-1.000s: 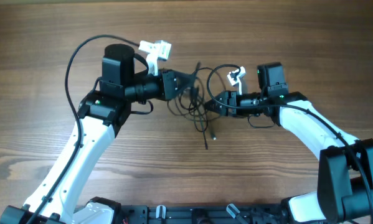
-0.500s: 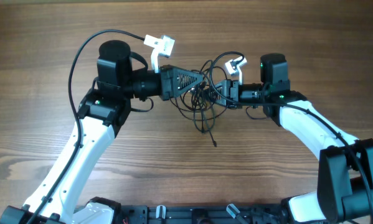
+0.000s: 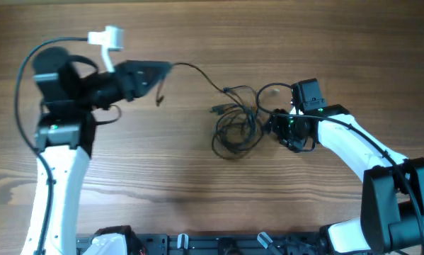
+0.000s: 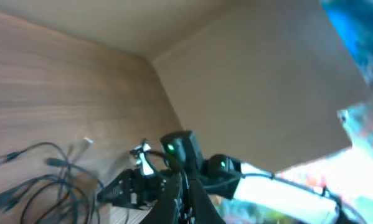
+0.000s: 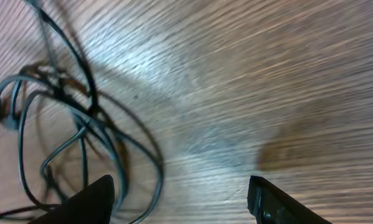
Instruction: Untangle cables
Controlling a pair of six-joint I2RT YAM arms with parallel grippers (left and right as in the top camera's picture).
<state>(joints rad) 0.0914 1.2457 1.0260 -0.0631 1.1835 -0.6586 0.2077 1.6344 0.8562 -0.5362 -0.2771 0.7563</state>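
My left gripper [image 3: 162,69] is clamped on one strand [image 3: 201,74] running right to the tangle of thin black cables [image 3: 234,131] lying mid-table. My right gripper [image 3: 270,127], fingers spread wide, sits at the tangle's right edge. The brown wooden table [image 3: 197,191] shows wide on the near side and between tangle and left gripper.

The right wrist view is smeared: the cables [image 5: 93,112] run off its left and bottom edges, and both fingers [image 5: 270,199] of the right gripper [image 5: 180,199] are cut by the bottom edge. In the left wrist view the left gripper [image 4: 181,200] is a dark blur cut by the bottom edge, and no cable shows at its tips. From overhead, near the middle of the table [image 3: 197,205], how the cables cross and which end is which is too small to sort.
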